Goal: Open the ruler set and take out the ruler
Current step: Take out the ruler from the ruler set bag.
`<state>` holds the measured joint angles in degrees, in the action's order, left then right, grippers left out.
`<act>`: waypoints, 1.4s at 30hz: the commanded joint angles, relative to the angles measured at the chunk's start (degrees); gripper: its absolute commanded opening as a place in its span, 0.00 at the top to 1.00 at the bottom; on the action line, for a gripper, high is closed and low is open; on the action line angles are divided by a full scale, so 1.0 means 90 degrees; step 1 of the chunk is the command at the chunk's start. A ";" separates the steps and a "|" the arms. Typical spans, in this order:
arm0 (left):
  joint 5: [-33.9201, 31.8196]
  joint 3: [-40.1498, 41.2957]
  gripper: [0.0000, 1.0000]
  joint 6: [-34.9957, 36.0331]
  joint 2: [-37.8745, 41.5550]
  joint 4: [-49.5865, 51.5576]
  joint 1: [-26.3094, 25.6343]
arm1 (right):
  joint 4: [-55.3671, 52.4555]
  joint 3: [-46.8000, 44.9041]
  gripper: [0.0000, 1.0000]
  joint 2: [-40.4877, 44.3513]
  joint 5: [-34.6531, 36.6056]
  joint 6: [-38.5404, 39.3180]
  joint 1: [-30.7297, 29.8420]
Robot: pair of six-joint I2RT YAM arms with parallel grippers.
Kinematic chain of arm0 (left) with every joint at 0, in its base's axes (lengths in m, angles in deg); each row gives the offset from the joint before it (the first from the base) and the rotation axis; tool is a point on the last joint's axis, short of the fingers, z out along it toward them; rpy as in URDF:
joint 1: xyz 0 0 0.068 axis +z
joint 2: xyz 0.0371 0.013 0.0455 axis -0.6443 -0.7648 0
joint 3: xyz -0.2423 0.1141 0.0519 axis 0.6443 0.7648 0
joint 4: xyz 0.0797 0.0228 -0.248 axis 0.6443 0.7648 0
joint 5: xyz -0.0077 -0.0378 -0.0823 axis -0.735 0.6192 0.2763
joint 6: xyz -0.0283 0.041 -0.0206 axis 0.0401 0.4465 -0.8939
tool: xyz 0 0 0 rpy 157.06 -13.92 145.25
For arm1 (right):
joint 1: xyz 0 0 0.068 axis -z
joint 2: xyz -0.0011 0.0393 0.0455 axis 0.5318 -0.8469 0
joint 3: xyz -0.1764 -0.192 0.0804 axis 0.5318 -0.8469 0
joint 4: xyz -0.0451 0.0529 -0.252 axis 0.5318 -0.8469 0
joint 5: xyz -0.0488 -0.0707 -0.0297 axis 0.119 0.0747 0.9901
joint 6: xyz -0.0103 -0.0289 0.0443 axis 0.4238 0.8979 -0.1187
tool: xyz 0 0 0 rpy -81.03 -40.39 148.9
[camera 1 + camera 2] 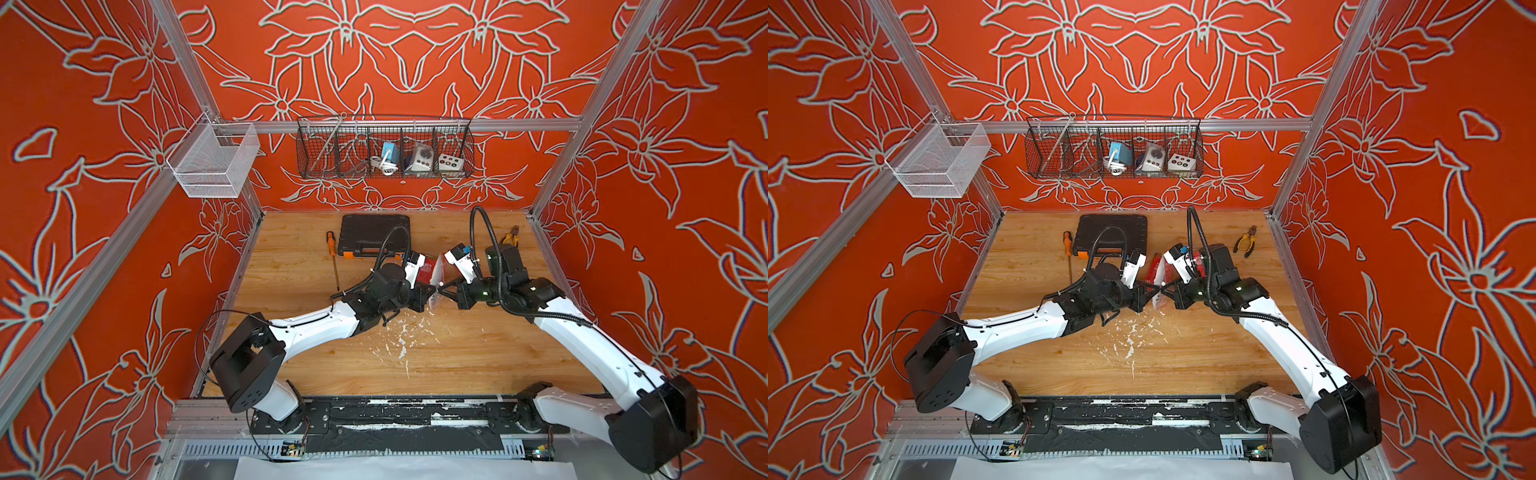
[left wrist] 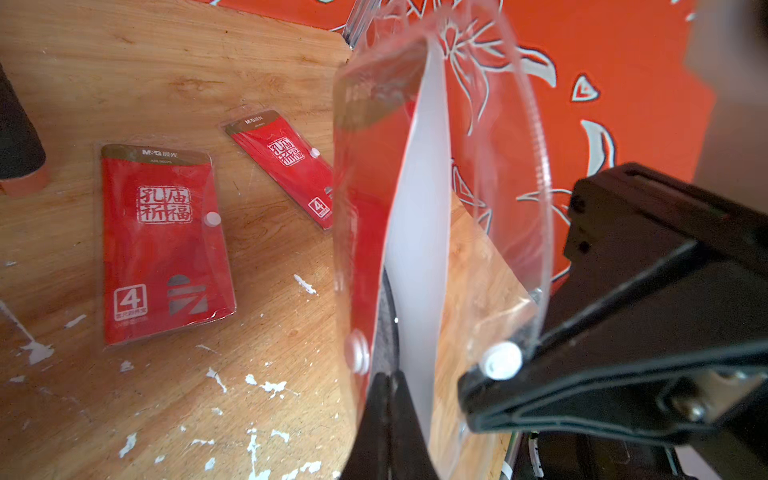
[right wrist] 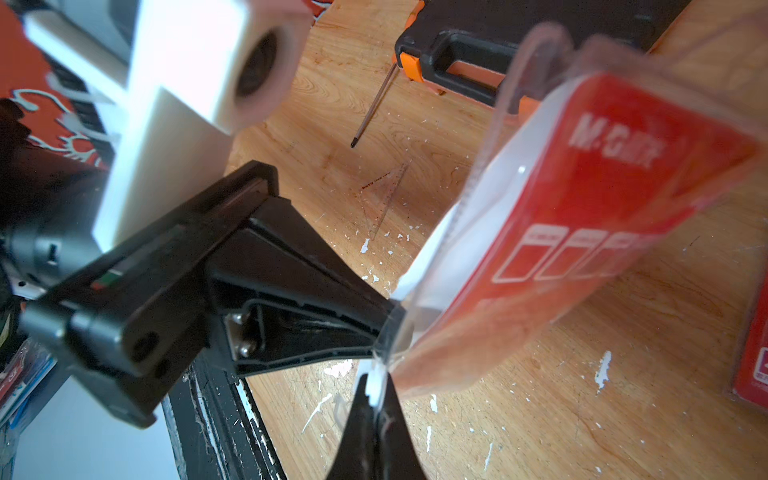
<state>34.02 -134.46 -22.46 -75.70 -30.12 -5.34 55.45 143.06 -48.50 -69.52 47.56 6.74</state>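
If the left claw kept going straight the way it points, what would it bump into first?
The left gripper is already shut on the ruler set. Just beyond that pouch the right gripper faces it almost tip to tip, so it would probably be struck next; exact depth is unclear.

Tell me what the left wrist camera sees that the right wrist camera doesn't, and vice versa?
Left wrist only: two other red packs together; the right wrist catches just one's edge. Right wrist only: black tool case, screwdriver, clear triangle. Both: the ruler set, pinched by the left gripper and right gripper, over the wooden table.
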 commanded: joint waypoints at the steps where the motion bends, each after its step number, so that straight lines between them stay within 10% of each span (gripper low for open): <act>1: -0.0046 -0.0020 0.90 0.0112 -0.0085 -0.0154 -0.0058 | 0.0056 -0.0078 1.00 0.0126 -0.0372 0.0270 0.0011; 16: 0.0178 0.0324 0.64 0.0171 0.0262 -0.0662 -0.0087 | -0.0249 0.0086 1.00 0.0068 -0.0571 0.0578 0.0018; 42: 0.0124 0.0366 0.98 0.0381 0.0348 -0.0424 -0.0109 | -0.0528 0.0263 1.00 -0.0011 -0.1329 0.1130 0.0257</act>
<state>37.21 -131.07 -20.69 -74.83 -35.73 -6.04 51.19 143.32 -48.56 -79.83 55.63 8.42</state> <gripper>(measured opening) 0.048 0.045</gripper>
